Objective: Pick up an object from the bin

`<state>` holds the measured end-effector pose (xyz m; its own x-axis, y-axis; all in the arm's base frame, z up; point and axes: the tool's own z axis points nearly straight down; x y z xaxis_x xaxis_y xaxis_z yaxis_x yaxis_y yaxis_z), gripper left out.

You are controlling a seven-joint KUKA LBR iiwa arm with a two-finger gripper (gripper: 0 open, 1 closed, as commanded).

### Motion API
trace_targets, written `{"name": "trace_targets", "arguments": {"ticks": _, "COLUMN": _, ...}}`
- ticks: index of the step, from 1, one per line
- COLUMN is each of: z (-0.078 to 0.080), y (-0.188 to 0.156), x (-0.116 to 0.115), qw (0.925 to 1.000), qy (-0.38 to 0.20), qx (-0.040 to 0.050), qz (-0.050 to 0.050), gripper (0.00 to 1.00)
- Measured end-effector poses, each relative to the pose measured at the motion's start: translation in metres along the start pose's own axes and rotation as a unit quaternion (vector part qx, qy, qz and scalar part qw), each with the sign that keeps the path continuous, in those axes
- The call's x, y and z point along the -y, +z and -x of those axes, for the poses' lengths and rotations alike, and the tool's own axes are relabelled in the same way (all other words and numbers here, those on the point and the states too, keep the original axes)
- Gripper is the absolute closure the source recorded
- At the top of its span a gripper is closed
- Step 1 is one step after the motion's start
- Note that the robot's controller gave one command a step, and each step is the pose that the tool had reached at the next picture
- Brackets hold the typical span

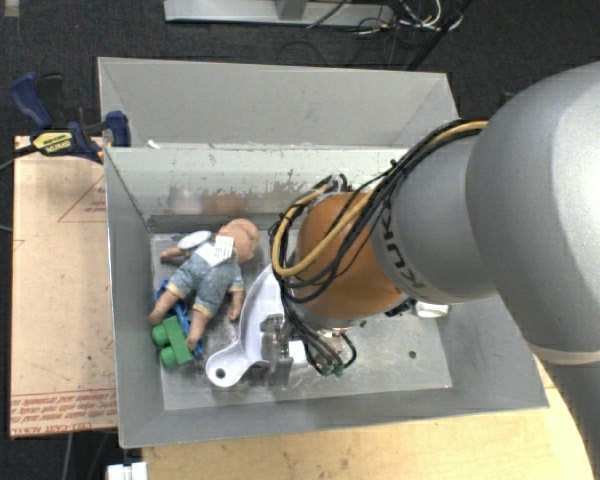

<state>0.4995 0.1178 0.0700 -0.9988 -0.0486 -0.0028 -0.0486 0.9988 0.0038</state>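
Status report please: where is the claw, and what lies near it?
Claw low in grey metal bin, beside long white curved plastic piece. Baby doll in blue clothes and green plastic block lie at view's left.

Camera is looking down on the bin (280, 108) — angled slightly from one side. Arm (520, 198) is entering from the view's right.

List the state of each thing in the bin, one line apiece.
Doll: lying down, left side of bin.
Green block: resting by the doll's legs.
End effector: low near the bin floor.
White plastic piece: lying flat beside the end effector.
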Motion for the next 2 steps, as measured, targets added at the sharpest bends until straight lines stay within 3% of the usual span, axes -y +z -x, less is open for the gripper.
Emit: {"name": "trace_targets", "arguments": {"ticks": 2, "z": -0.002, "y": -0.015, "x": 0.0, "qw": 1.0, "qy": 0.0, "qx": -0.0042, "qz": -0.001, "gripper": 1.0}}
